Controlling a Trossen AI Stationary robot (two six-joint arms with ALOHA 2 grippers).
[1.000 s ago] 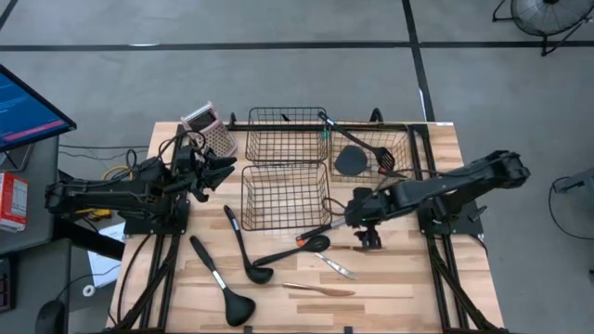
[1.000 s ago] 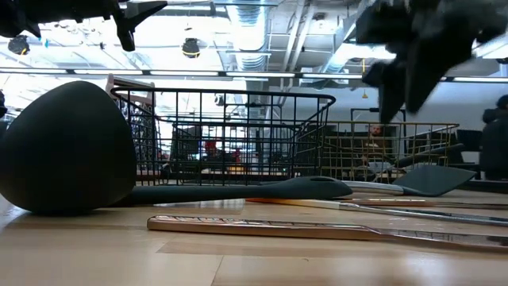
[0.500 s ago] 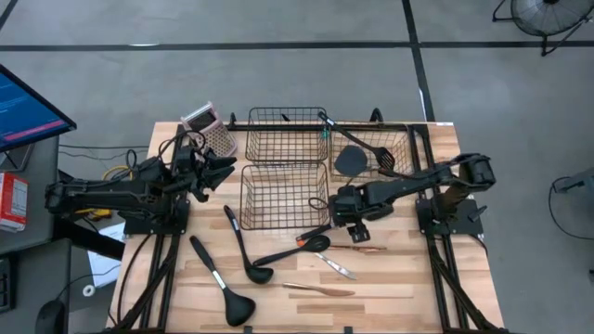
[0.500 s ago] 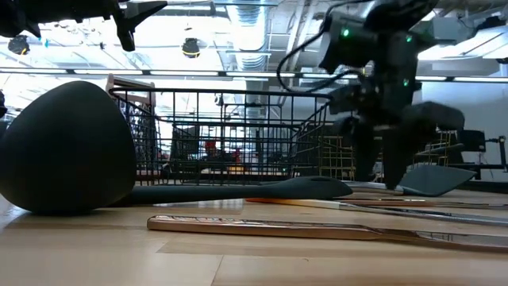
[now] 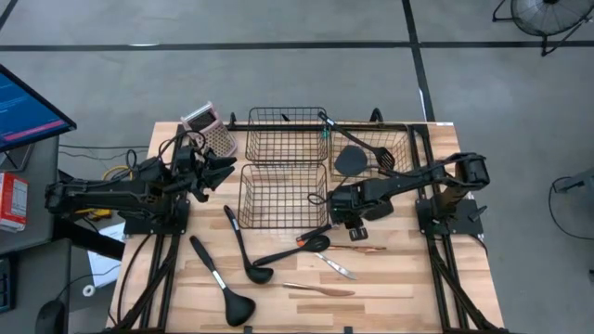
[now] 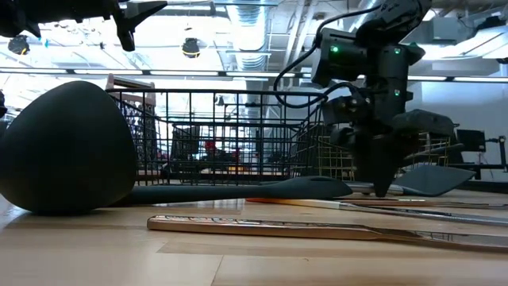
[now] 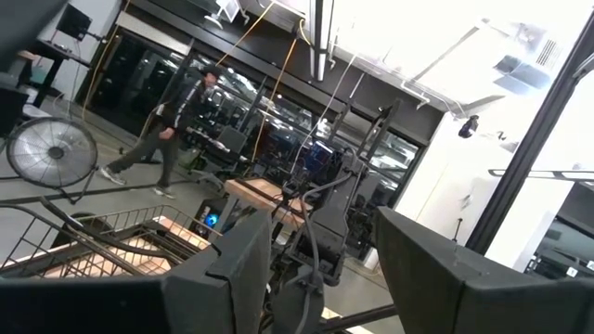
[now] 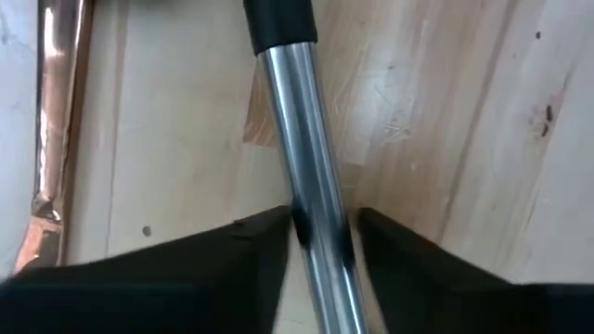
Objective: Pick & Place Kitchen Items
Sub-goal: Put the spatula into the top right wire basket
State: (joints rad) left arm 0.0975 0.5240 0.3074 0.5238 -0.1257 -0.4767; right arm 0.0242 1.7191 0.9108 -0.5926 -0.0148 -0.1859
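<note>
Tabletop [image 5: 390, 278] of pale wood planks, grey floor around, bright ceiling lights behind. Your right gripper [image 5: 345, 215] clamps a steel-shafted utensil [image 8: 302, 148] beside the wire baskets [image 5: 284, 195]; your left gripper [image 5: 225, 167] hovers, fingers apart.

Two black wire baskets [image 5: 286, 195], one gold-coloured wire basket, two black ladles [image 5: 225, 294] on the worktop [image 5: 399, 288], one long black spoon [image 5: 295, 249], two copper-handled pieces [image 5: 320, 289], one pink-topped grater [image 5: 210, 127], two arms
</note>
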